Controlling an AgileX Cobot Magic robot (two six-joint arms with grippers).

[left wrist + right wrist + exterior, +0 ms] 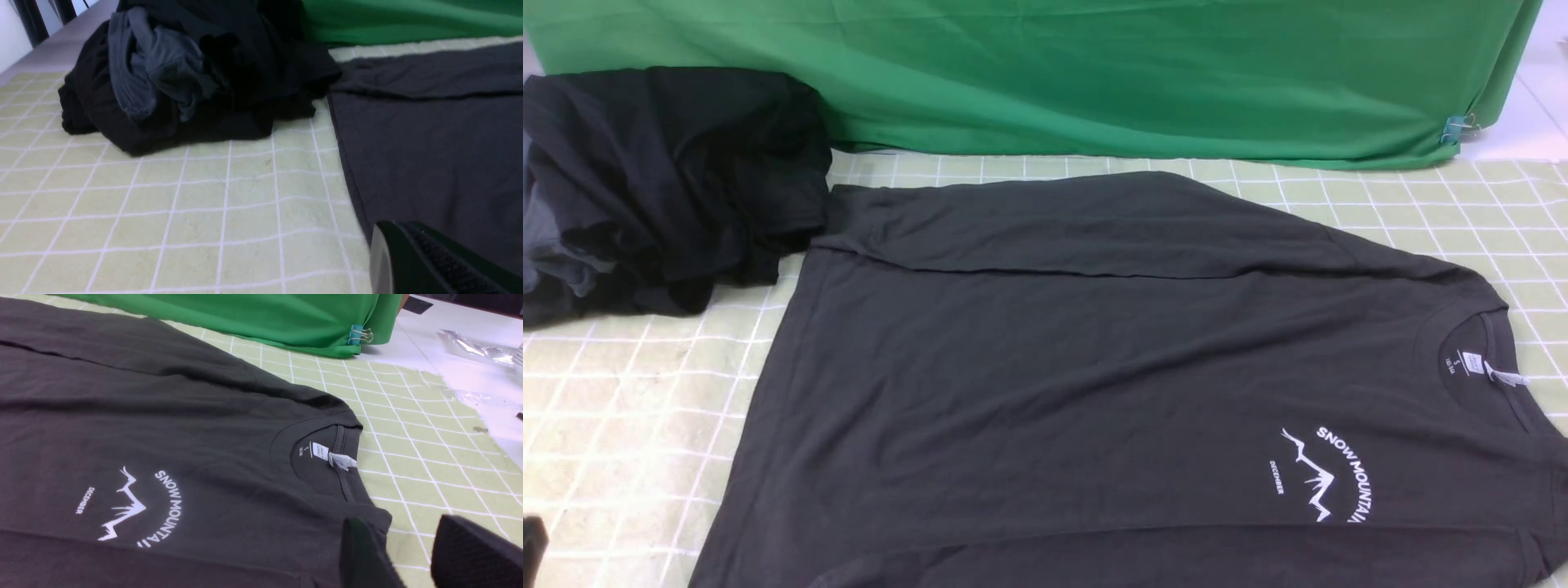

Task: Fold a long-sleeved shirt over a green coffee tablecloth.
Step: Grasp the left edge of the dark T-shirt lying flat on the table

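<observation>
long-sleeved shirt [1045,367] laid out, centre, on green coffee tablecloth [629,408] | my right claw [404,539] spread, empty, lower right by shirt's edge | my left claw [394,249] pressed together

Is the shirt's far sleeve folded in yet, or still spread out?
Folded in: the far sleeve lies flat across the long-sleeved shirt, its edge forming a ridge.

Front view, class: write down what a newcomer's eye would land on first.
The dark grey long-sleeved shirt spread across the checked tablecloth, with its white SNOW MOUNTAIN print at the right. Then the crumpled heap of black garments at far left, and the vivid green fabric behind.
</observation>
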